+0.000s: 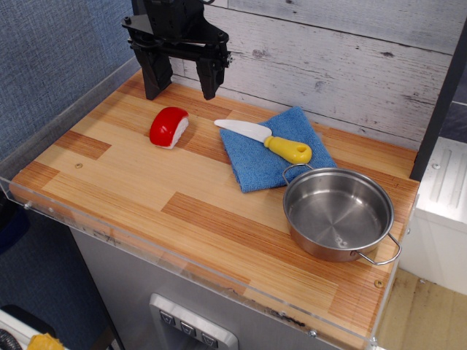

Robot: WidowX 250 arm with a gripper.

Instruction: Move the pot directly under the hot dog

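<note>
The steel pot [338,213] sits upright at the right front of the wooden table, with a wire loop handle at its back left and another at its front right. It is empty and shiny inside. The hot dog [169,127], a small red piece with a white side, lies on the table at the back left. My black gripper [181,89] hangs open above the table's back left, just behind and above the hot dog and far from the pot. It holds nothing.
A blue cloth [276,149] lies between the hot dog and the pot, with a white toy knife with a yellow handle [266,140] on it. The pot's back rim touches the cloth's edge. A clear rim [182,273] runs along the table's front. A plank wall [336,65] stands behind.
</note>
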